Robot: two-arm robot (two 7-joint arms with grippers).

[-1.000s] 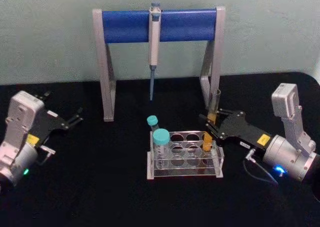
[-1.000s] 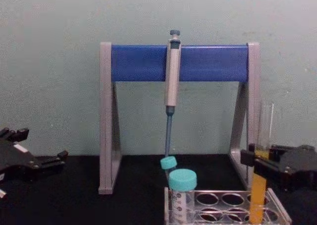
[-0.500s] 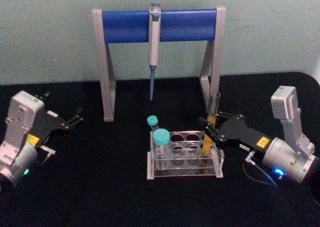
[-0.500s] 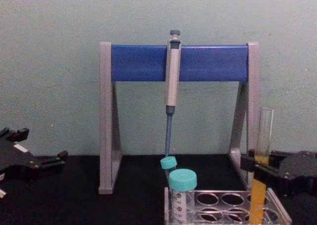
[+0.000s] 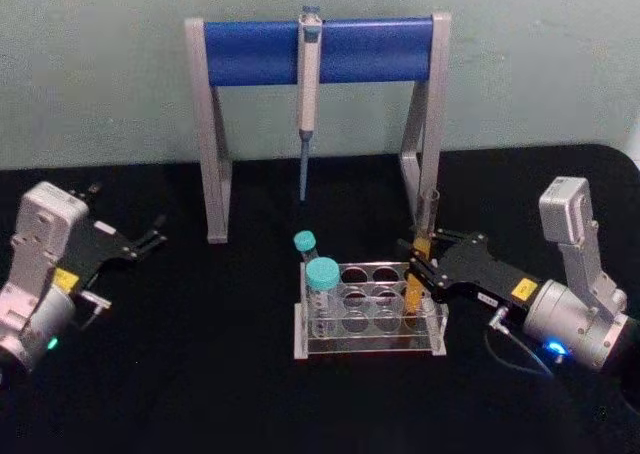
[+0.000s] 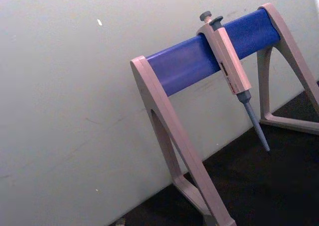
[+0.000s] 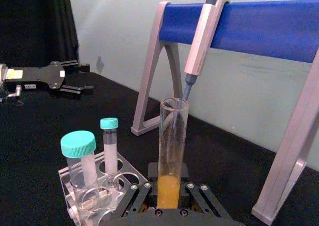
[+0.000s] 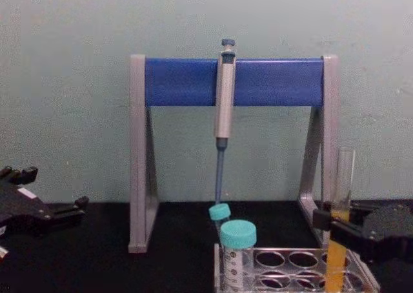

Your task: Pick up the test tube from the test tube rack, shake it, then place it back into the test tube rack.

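Observation:
The test tube point(image 5: 427, 217), clear with orange-yellow liquid in its lower half, stands upright in a right-hand hole of the clear test tube rack point(image 5: 368, 350). My right gripper point(image 5: 418, 262) is shut on the tube just above the rack's top plate. From the side, the test tube point(image 8: 342, 177) rises above the right gripper point(image 8: 335, 225), and its orange part reaches down into the rack point(image 8: 293, 250). In the right wrist view the tube point(image 7: 172, 146) stands between the black fingers. My left gripper point(image 5: 128, 212) rests open at the far left, well away from the rack.
Two clear vials with teal caps point(image 5: 322, 274) stand in the rack's left holes. Behind the rack stands a grey-and-blue pipette stand point(image 5: 360, 52) with a pipette point(image 5: 308, 84) hanging from its bar. The stand's right leg point(image 5: 425, 144) is close behind the tube.
My right gripper has come down with the test tube, and the tube sits lower in the rack hole. The left arm has not moved.

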